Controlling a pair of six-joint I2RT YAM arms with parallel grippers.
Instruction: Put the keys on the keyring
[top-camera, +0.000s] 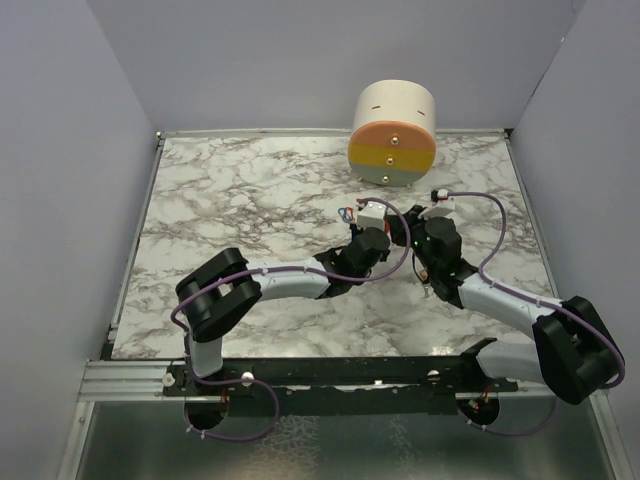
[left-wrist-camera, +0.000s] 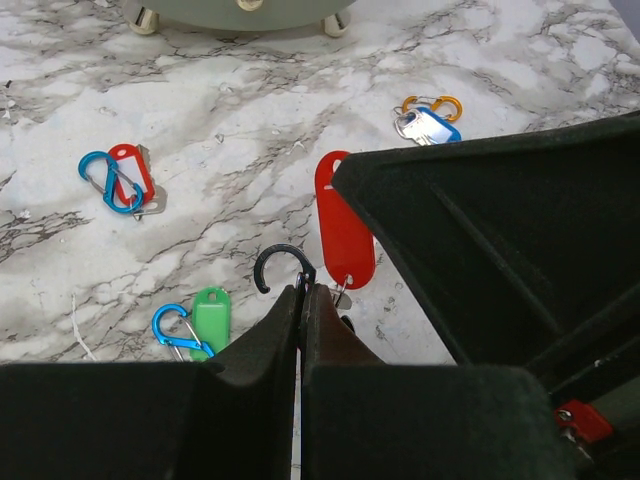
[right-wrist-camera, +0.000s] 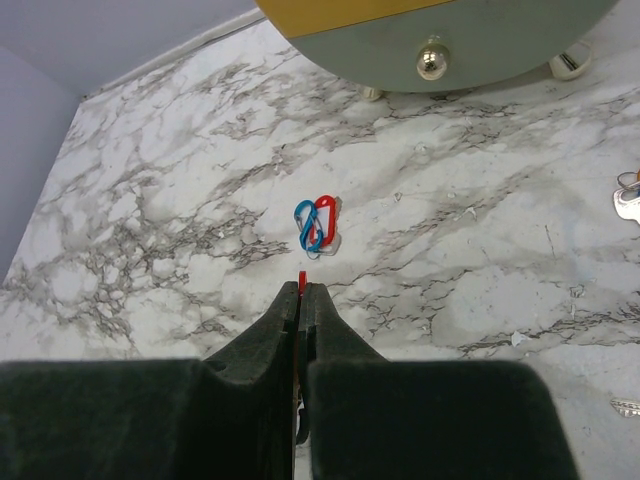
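Note:
In the left wrist view my left gripper (left-wrist-camera: 303, 290) is shut on a black hook-shaped clip (left-wrist-camera: 280, 262), whose open curl sticks out past the tips. A red-headed key (left-wrist-camera: 343, 225) hangs just right of it, its small metal ring (left-wrist-camera: 343, 291) beside the clip. My right gripper (right-wrist-camera: 301, 290) is shut on that red head; only a red sliver (right-wrist-camera: 301, 279) shows between its tips. In the top view the left gripper (top-camera: 385, 228) and the right gripper (top-camera: 408, 232) meet mid-table.
A blue clip with a red key (left-wrist-camera: 120, 180) lies to the left and also shows in the right wrist view (right-wrist-camera: 317, 224). A blue clip with a green key (left-wrist-camera: 195, 322) lies near left. An orange clip with a blue key (left-wrist-camera: 430, 120) lies far right. A round drum (top-camera: 393, 135) stands at the back.

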